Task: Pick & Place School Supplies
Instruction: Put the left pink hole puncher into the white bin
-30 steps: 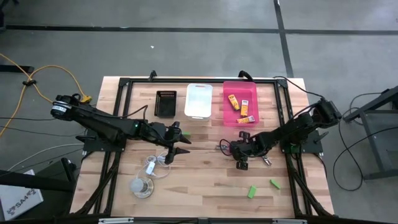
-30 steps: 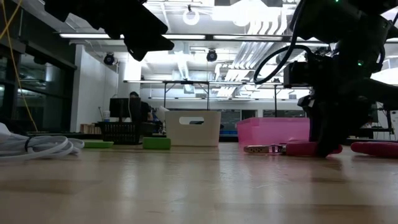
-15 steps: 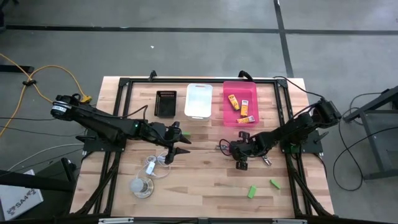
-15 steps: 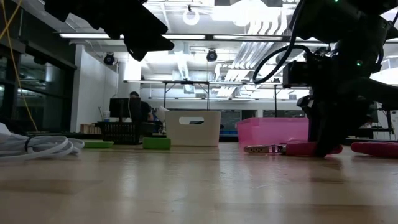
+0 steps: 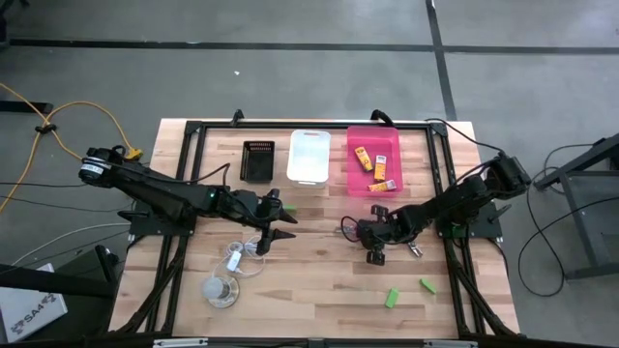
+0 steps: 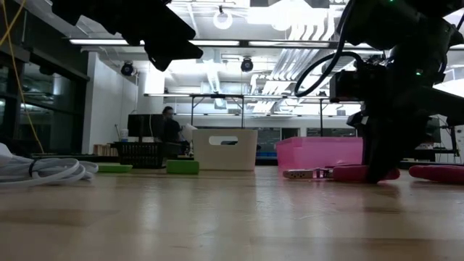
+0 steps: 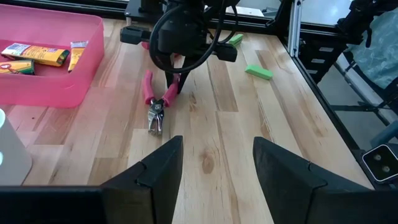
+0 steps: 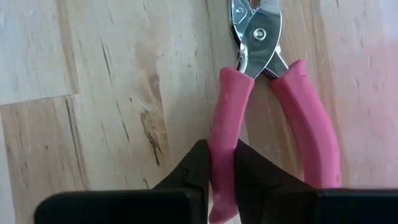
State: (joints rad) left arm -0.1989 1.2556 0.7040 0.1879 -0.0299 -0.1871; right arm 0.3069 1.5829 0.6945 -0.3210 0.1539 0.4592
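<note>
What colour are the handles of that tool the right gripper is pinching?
Pink handles, with a shiny silver head; the right wrist view shows it best.

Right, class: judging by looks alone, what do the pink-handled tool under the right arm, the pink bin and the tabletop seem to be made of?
The pink-handled plier-like tool: bright mirror-like head suggests polished metal; matte pink handles look rubber or plastic coated. The right pincer is shut on one handle. The pink rectangular bin: smooth, slightly translucent walls, probably plastic. The pale plank tabletop: visible grain and knots, so wood.
</note>
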